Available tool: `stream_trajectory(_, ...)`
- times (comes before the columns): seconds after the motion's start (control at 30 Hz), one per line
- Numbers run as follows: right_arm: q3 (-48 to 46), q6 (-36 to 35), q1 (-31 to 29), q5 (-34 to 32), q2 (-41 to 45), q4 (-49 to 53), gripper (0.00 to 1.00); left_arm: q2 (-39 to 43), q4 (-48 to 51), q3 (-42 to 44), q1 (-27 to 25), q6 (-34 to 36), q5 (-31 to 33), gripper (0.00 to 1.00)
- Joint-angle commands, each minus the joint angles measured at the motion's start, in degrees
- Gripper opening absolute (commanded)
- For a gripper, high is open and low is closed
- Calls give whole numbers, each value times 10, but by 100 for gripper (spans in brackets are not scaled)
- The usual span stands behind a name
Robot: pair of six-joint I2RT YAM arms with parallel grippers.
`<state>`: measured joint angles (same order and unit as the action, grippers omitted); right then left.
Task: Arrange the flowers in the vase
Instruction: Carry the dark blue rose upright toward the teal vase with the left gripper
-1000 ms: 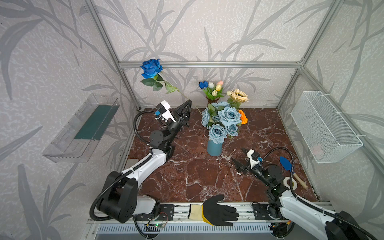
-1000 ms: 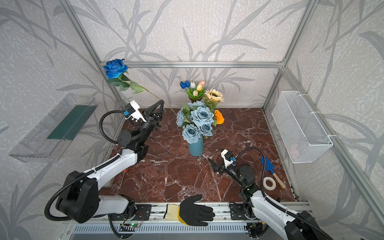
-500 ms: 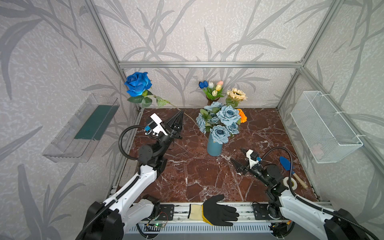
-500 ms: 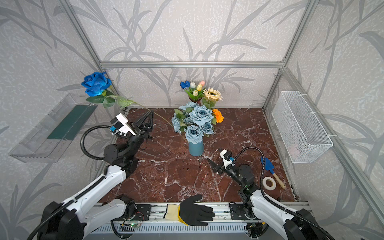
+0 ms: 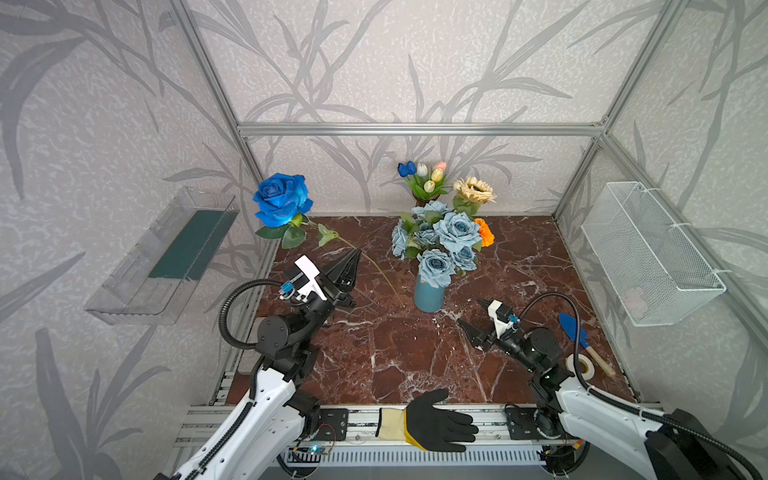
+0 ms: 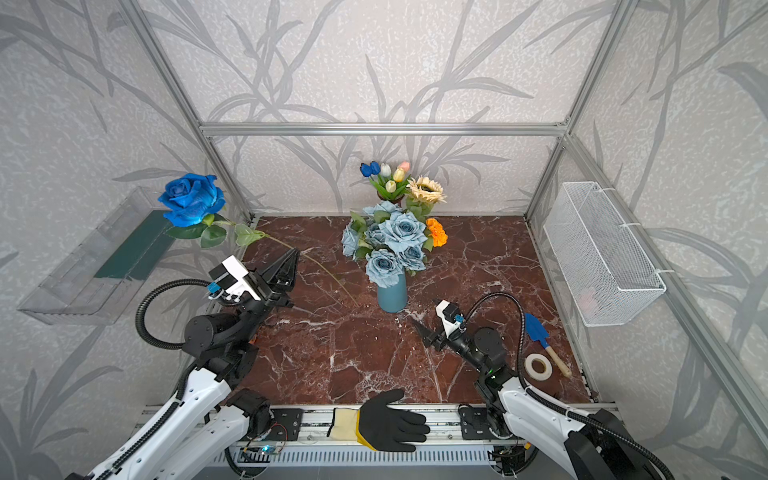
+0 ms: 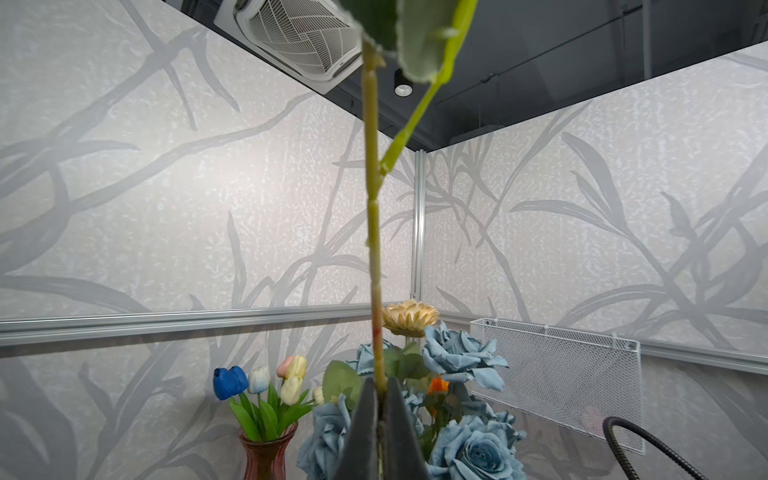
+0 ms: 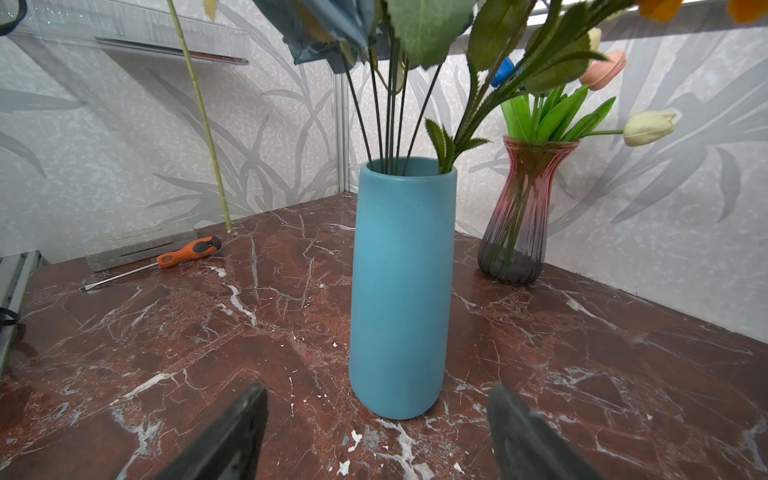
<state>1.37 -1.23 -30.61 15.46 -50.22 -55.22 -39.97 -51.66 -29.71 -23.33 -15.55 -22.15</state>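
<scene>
My left gripper [image 5: 355, 254] [image 7: 379, 382] is shut on the thin green stem of a dark-blue rose [image 5: 282, 199] [image 6: 191, 199]. The bloom is held high near the left wall. The stem's lower end slants down to the table just left of the blue vase [image 5: 429, 293] [image 8: 401, 291], outside it. The vase holds dusty-blue roses [image 5: 451, 228], an orange marigold [image 5: 484, 232] and a beige daisy [image 5: 473, 191]. My right gripper [image 5: 471, 313] [image 8: 377, 388] stands open and empty, low over the table, its fingers pointing toward the vase's base without touching it.
A red glass vase of tulips [image 5: 424, 187] stands at the back wall. A screwdriver [image 8: 166, 259] and a grey block [image 8: 137, 245] lie at the left edge, toward the front. A blue trowel [image 5: 575, 332] and tape roll [image 5: 582, 365] lie right. A black glove [image 5: 436, 424] rests on the front rail.
My left arm has drawn back toward the front with the rose; the bloom has swung left and lower. The right arm has stayed still.
</scene>
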Motion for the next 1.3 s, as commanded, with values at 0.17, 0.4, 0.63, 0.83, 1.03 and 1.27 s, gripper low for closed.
stream_trajectory(0.17,24,-22,-13,-6,-4,-15,83,-36,-120,-20,-22,1,-27,0)
stream_trajectory(0.4,24,-28,-15,-11,12,-1,83,-126,-254,-44,-23,-5,3,0)
stream_trajectory(0.63,24,-33,-16,-14,14,1,83,-176,-295,-82,-23,-6,-8,0)
stream_trajectory(0.83,25,-32,-17,-13,8,-2,83,-207,-295,-102,-23,13,4,0)
stream_trajectory(1.03,24,-35,-18,-14,17,5,83,-248,-295,-116,-25,-1,-4,0)
stream_trajectory(1.27,23,-36,-18,-17,32,15,83,-260,-295,-79,-25,4,26,0)
